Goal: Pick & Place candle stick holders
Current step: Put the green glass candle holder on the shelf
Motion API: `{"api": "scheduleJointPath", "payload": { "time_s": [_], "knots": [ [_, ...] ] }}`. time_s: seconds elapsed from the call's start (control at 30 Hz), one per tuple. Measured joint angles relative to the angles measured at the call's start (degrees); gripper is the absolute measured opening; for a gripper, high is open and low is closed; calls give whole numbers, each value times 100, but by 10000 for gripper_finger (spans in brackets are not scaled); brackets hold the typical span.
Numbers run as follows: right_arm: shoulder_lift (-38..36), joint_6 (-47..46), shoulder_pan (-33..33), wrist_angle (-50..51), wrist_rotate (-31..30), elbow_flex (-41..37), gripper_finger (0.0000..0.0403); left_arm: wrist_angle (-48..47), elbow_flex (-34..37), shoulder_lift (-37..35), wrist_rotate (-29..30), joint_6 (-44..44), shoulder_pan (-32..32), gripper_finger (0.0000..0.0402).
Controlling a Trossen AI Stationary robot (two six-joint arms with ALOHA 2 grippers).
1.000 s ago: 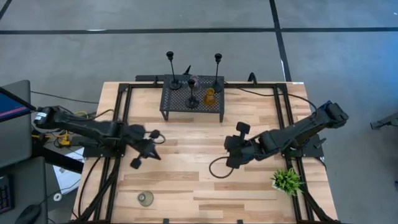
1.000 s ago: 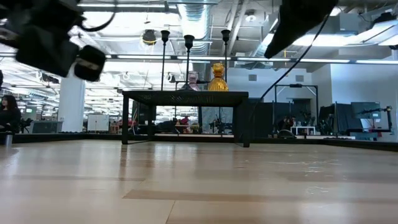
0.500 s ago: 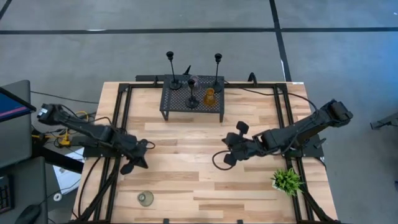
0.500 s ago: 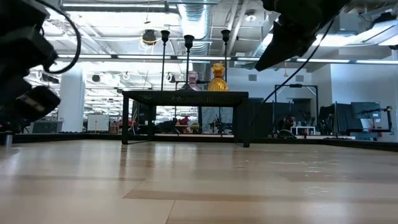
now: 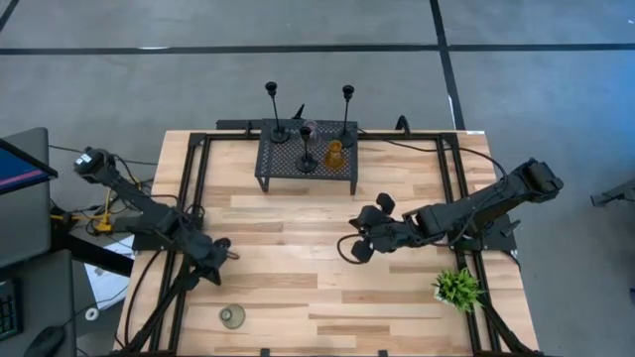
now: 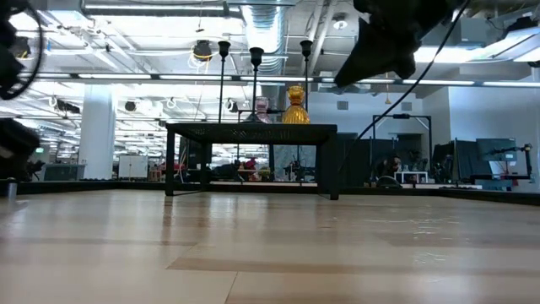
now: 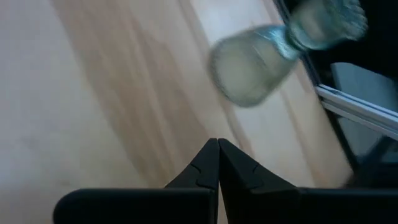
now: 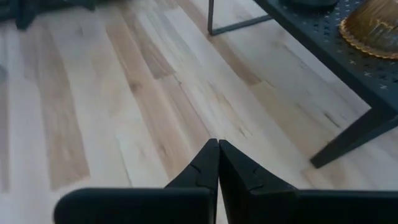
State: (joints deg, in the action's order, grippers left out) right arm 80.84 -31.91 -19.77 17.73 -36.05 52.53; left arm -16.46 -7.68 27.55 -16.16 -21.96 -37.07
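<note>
High view: black perforated rack [image 5: 308, 159] at the table's far edge bears five candle stick holders, namely three slim black holders [image 5: 307, 159], one amber holder [image 5: 334, 153] and one pink holder [image 5: 308, 129]; the grey-green holder [image 5: 232, 316] alone stands well apart, near the table's front-left edge, so the task reads as nearly done with one piece left to move. Left gripper [image 5: 220, 256], fingers pressed together and empty, hangs near that holder; right gripper [image 5: 359, 238], likewise closed on nothing, hangs mid-table in front of the rack.
</note>
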Motion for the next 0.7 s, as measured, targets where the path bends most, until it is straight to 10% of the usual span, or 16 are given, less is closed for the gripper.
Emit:
{"api": "scheduleJointPath", "payload": {
  "time_s": [0.37, 0.7],
  "knots": [
    [0, -266, -13, -744, 0, 4, 1, 1442, 0, 406, 813, -1143, -1556, 4],
    [0, -357, -13, -840, -2, 4, 1, 3507, 0, 2542, 1956, -1285, -2529, 3]
  ]
}}
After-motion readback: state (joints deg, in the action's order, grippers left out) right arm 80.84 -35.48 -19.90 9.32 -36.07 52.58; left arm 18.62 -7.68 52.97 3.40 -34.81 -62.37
